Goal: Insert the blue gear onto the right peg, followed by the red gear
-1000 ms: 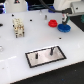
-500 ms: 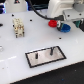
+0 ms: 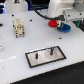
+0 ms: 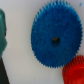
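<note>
The blue gear [image 4: 56, 39] lies flat on the white table and fills the middle of the wrist view, its centre hole showing. In the exterior view it [image 3: 68, 27] is at the far right, partly hidden under my gripper [image 3: 62, 22], which hangs just above it. The jaws look spread, with nothing between them. The red gear [image 3: 51, 22] lies just to the exterior view's left of the blue one and also shows in the wrist view [image 4: 77, 70]. The grey black-edged plate [image 3: 59, 54] lies near the front. On it stand the right peg [image 3: 50, 50] and a fainter pin [image 3: 36, 56].
A pale blocky fixture [image 3: 18, 27] stands on the table at the exterior view's left. A white object with a small red mark [image 3: 17, 4] sits at the back left. A teal shape [image 4: 2, 35] and a dark strip [image 4: 2, 70] line one edge of the wrist view.
My gripper has dropped slightly toward the blue gear. The gears and the plate have not moved.
</note>
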